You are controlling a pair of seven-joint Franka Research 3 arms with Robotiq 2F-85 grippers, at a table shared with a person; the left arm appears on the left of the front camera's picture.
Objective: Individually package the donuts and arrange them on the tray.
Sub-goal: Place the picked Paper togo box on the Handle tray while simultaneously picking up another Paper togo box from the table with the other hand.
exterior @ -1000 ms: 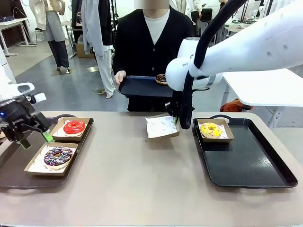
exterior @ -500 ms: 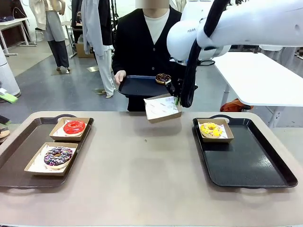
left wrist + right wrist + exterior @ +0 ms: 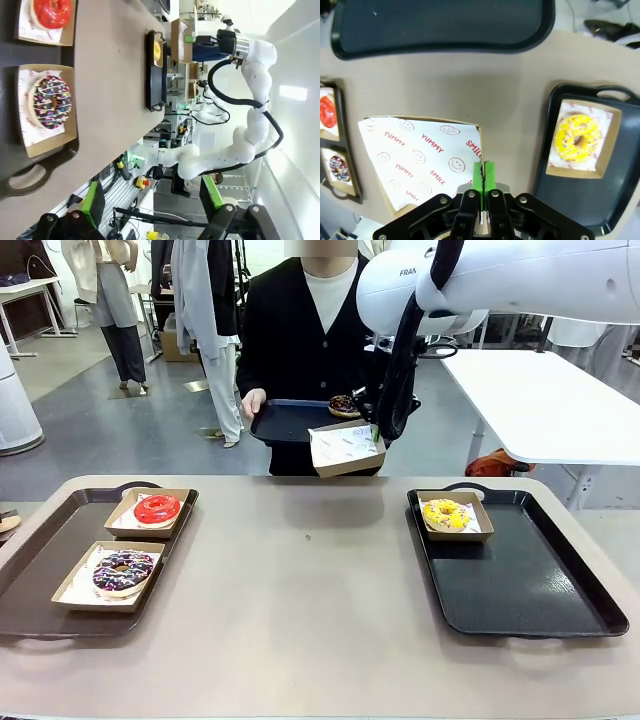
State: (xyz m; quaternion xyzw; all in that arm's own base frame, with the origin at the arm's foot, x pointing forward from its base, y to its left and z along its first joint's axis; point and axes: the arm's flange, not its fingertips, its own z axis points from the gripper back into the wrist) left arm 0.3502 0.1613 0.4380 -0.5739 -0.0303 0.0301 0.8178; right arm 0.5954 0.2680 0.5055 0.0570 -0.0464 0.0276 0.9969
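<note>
Holding an empty paper-lined box by its corner, the right end effector had its green pads pinched fully together on the cardboard edge, and the box hung tilted in the air just in front of the small tray that the person held at the far side of the desk. The step in hand looked to be offering this box so that the chocolate donut on the held tray could go into it. Doing it well would call for levelling the box, keeping it low beside the held tray's near rim, and holding steady, since a corner grip lets a loaded box sag or twist. The left end effector stood wide open with nothing between its pads, far to the left of the held tray.

Counted: four donuts. The red donut and the dark sprinkled donut each lay in a box on the brown tray, well left of the held tray; the yellow donut sat boxed in the far corner of the black tray to the right; the chocolate one was unboxed. Four boxes, three trays, two arms, one person.
</note>
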